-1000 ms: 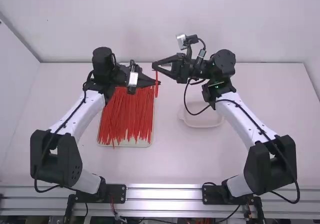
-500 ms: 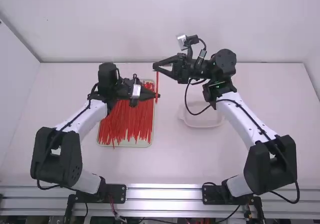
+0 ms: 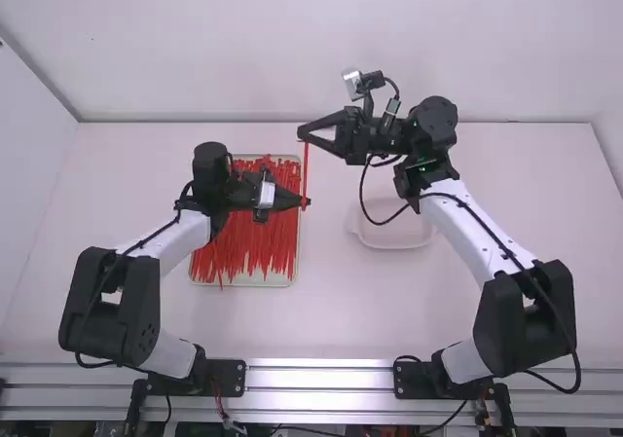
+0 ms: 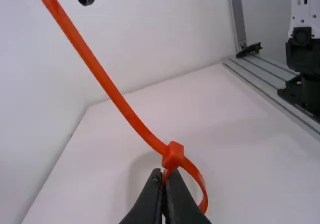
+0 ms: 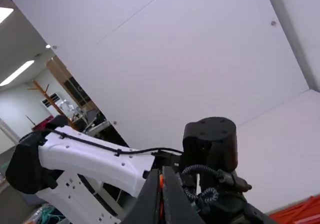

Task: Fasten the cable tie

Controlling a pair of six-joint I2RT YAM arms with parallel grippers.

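A red cable tie (image 3: pixel 305 169) hangs taut and upright between both grippers, above the tray's right edge. My left gripper (image 3: pixel 300 201) is shut on its lower end. In the left wrist view the left gripper (image 4: pixel 164 178) pinches just below the tie's square head (image 4: pixel 173 154), with a small closed loop (image 4: pixel 199 186) beside it and the strap (image 4: pixel 95 64) running off toward the other arm. My right gripper (image 3: pixel 305 137) is shut on the strap's upper end; in the right wrist view the right gripper (image 5: pixel 160 183) clamps a thin red strip.
A flat tray (image 3: pixel 292 281) heaped with dozens of loose red cable ties (image 3: pixel 248 237) lies under the left arm. A clear shallow container (image 3: pixel 389 235) sits on the table below the right arm. The left arm's white link (image 5: pixel 95 159) faces the right wrist camera.
My left gripper has moved toward the table's near side with the tie's head, lengthening the red strap between the grippers. The right gripper has stayed almost still.
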